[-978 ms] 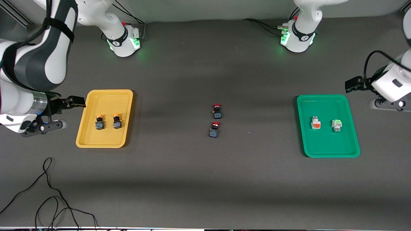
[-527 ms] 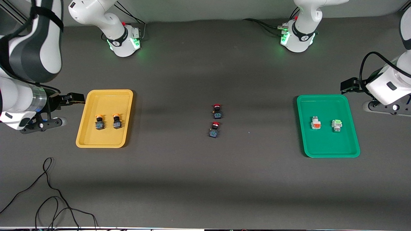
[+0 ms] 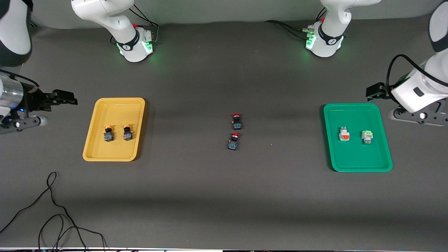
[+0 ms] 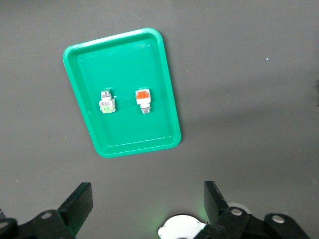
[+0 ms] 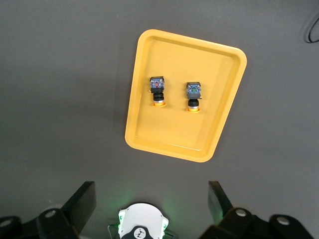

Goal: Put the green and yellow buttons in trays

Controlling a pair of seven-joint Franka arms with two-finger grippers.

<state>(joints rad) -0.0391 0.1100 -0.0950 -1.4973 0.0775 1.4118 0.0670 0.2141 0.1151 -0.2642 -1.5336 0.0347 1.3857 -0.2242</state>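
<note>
The yellow tray (image 3: 115, 108) holds two yellow-capped buttons (image 3: 109, 134) (image 3: 127, 133) side by side. The green tray (image 3: 353, 115) holds a white button with an orange-red face (image 3: 344, 134) and one with a green face (image 3: 366, 135). My right gripper (image 3: 58, 104) is up over the table at the right arm's end, beside the yellow tray, open and empty (image 5: 148, 199). My left gripper (image 3: 418, 117) is up beside the green tray at the left arm's end, open and empty (image 4: 148, 199). Both trays show whole in the wrist views (image 5: 214, 64) (image 4: 124, 144).
Two red-capped black-and-blue switches (image 3: 237, 121) (image 3: 233, 141) lie mid-table between the trays. A black cable (image 3: 52, 210) loops on the table near the front camera at the right arm's end. The arm bases (image 3: 134, 43) (image 3: 323, 42) stand farthest from the camera.
My right gripper has drawn away from the yellow tray's edge toward the table's end. My left gripper has shifted slightly toward the green tray. Buttons and trays have not moved.
</note>
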